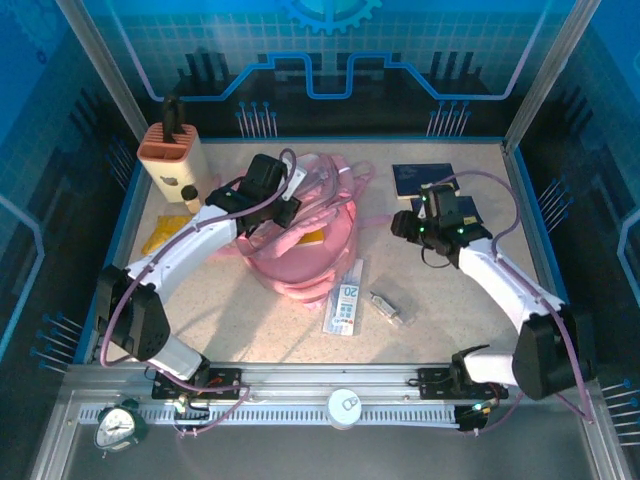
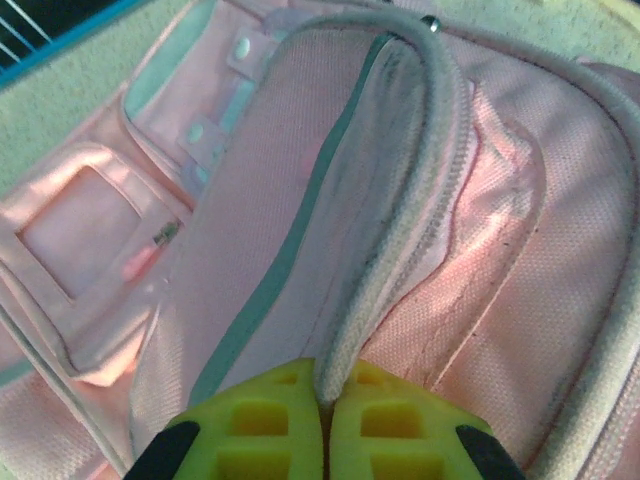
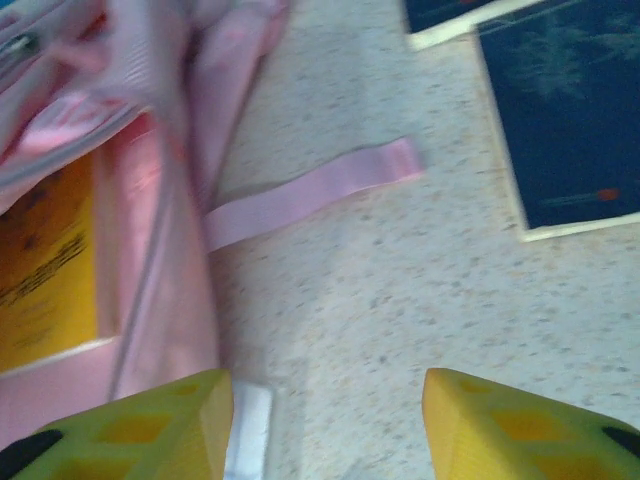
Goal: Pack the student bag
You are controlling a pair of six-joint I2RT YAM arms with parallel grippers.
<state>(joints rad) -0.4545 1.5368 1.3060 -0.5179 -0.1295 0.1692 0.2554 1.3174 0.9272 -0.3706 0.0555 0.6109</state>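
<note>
The student bag, a soft pink backpack, lies in the middle of the table with its mouth held up. My left gripper is shut on the bag's pale corded zip rim, which runs up from between the yellow fingers. A yellow book lies inside the bag and shows as the yellow book in the right wrist view. To the bag's right, my right gripper hangs open over bare table, with nothing between its fingers. A loose pink strap lies ahead of it.
Dark blue books lie at the back right, just beyond the right gripper. A long white pack and a small clear item lie in front of the bag. A tan knife block stands back left, with a yellow flat item below it.
</note>
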